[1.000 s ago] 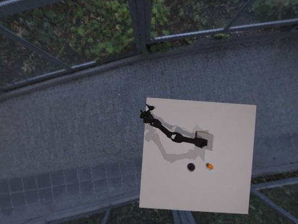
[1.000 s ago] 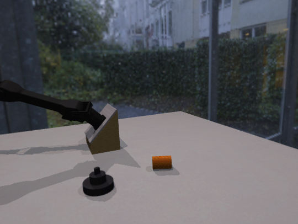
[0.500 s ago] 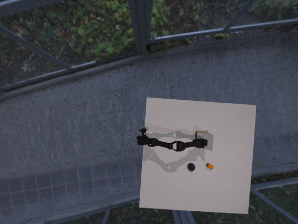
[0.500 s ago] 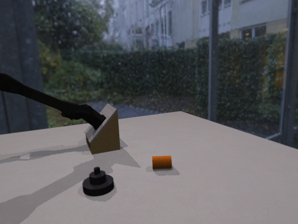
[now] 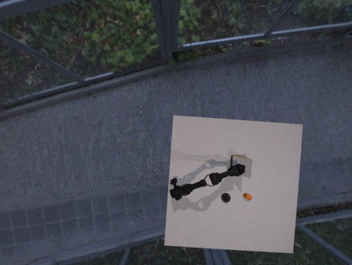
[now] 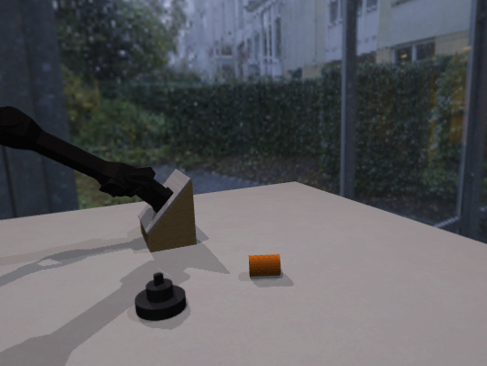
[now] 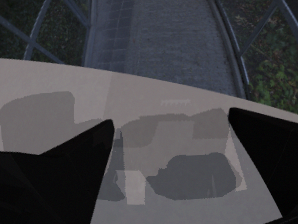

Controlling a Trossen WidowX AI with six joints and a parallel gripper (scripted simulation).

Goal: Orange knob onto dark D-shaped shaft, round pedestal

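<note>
The orange knob (image 5: 248, 196) (image 6: 264, 265) lies on its side on the table, apart from everything. The round dark pedestal (image 5: 225, 198) (image 6: 160, 307) stands upright to its left, with the short shaft (image 6: 158, 279) pointing up from its stepped centre; the shaft's flat side cannot be made out. My gripper (image 5: 174, 188) (image 7: 172, 119) is open and empty. It is at the table's left edge in the top view, far from knob and pedestal, and outside the exterior view. The wrist view shows both fingers over table and shadows, without knob or pedestal.
A wooden wedge (image 6: 173, 230) with a pale sloping top stands behind the pedestal in the exterior view. The arm's fixed end sits on that slope, and the arm reaches left from it. The pale table (image 5: 202, 225) (image 6: 361, 293) ends just beyond the gripper.
</note>
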